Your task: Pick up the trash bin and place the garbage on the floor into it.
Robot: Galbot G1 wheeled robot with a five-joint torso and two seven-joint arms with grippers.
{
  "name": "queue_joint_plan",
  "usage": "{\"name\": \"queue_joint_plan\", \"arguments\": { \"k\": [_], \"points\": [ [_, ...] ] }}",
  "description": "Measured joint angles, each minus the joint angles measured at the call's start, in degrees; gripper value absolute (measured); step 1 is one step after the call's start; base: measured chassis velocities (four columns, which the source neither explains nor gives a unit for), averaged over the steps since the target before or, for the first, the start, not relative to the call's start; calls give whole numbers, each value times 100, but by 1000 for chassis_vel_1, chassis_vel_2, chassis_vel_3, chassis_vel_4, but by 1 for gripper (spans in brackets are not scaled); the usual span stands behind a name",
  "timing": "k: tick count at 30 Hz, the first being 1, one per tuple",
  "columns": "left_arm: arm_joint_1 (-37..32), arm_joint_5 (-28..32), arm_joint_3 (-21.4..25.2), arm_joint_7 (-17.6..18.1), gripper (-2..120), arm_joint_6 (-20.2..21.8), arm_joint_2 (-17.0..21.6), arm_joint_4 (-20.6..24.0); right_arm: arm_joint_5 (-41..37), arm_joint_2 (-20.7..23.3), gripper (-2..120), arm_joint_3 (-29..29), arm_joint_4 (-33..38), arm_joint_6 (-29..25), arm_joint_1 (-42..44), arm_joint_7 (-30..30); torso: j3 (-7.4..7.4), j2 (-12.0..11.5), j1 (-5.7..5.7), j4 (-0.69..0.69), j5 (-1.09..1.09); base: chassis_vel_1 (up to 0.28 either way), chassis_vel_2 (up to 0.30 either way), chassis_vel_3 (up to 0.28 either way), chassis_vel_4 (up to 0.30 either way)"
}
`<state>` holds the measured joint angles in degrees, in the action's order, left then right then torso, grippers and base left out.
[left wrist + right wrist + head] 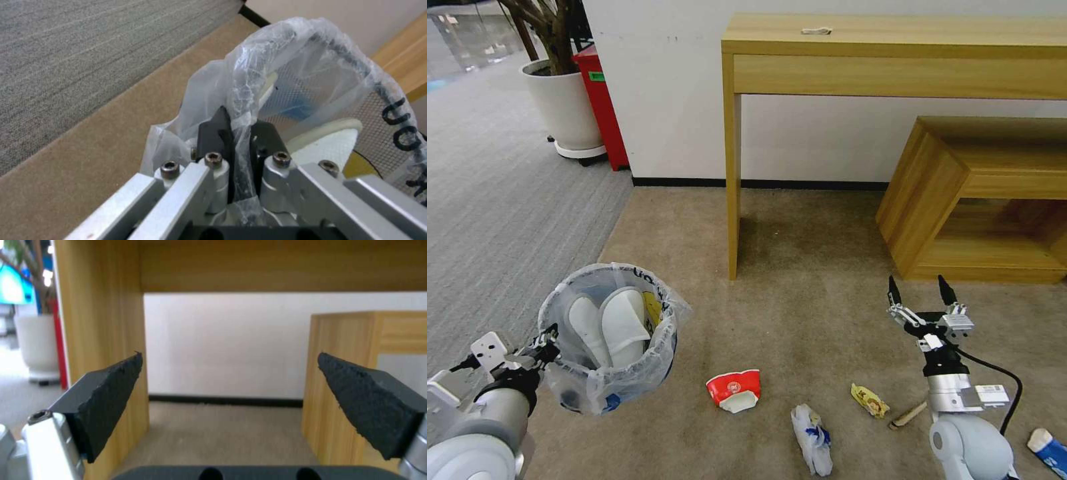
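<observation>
My left gripper [550, 335] [238, 128] is shut on the rim of the trash bin [607, 333], pinching its crinkled clear bag [285, 66], and holds the bin above the beige floor [800, 280]. Two white slippers [607, 327] stand inside it. Garbage lies on the carpet in front: a red-white paper bowl [734, 390], a crumpled white-blue wrapper [812, 440], a yellow wrapper [869, 400], a wooden stick [908, 415] and a blue-white carton [1048, 448]. My right gripper [920, 292] [229, 400] is open and empty, raised over the carpet above the stick, its fingers pointing toward the wall.
A tall wooden desk [894, 47] stands against the white wall, its leg [732, 180] planted on the carpet. A low wooden shelf unit [980, 200] sits at the right. Grey striped carpet [500, 193], a white planter [564, 107] and a red box [602, 100] are at the left.
</observation>
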<state>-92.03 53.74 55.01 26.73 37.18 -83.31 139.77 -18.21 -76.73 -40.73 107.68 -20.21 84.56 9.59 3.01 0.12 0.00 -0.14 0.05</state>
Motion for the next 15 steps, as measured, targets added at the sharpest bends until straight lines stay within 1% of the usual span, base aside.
{"name": "queue_joint_plan", "arguments": {
  "k": [1, 2, 4, 5, 8, 9, 11, 12, 13, 14, 15],
  "points": [
    [0, 0, 0, 0, 3, 0, 0, 0, 0, 0, 100, 0, 0, 0, 0, 0, 0, 0, 0, 0, 0, 0, 0, 0, 0],
    [-4, -25, -23, -1, 3, 0, -7, 5, 115, 23, 100, 41, 11, 110, 18, -1, 0, 0, 0, -1, 0, 0, 0, 0, 0],
    [-20, -82, -83, -2, 3, -2, -31, 10, 332, 79, 100, 111, 71, 509, 67, 24, 0, 0, 0, -1, 0, 0, 0, 0, 0],
    [-20, -82, -83, -2, 3, -2, -31, 10, 332, 79, 100, 111, 71, 509, 67, 24, 0, 0, 0, -1, 0, 0, 0, 0, 0],
    [-31, -198, -177, -9, 3, -7, -56, 12, 412, 260, 100, 363, 231, 1490, 179, 122, 1, 0, 0, -1, 0, 0, 0, 0, 0],
    [-31, -198, -177, -9, 3, -7, -56, 12, 412, 260, 100, 363, 231, 1490, 179, 122, 1, 0, 0, -1, 0, 0, 0, 0, 0],
    [-28, -281, -246, -9, 3, -7, -69, 26, 441, 394, 100, 533, 285, 2095, 208, 182, 0, 0, 0, -1, 0, 0, 0, 0, 0],
    [-26, -320, -279, -9, 3, -7, -76, 35, 444, 489, 100, 656, 308, 2495, 216, 187, 0, 0, 0, 0, 0, 0, 0, 0, 0],
    [-26, -320, -279, -9, 3, -7, -76, 35, 444, 489, 100, 656, 308, 2495, 216, 187, 0, 0, 0, 0, 0, 0, 0, 0, 0],
    [-26, -364, -314, -8, 3, -7, -89, 48, 444, 594, 100, 790, 314, 2898, 216, 175, 1, 0, 0, -1, 0, 0, 0, 0, 0],
    [-26, -398, -332, -6, 3, -7, -101, 52, 469, 686, 100, 907, 276, 3145, 196, 146, 0, 0, 0, -1, -1, 0, 0, 0, 0]
  ]
}}
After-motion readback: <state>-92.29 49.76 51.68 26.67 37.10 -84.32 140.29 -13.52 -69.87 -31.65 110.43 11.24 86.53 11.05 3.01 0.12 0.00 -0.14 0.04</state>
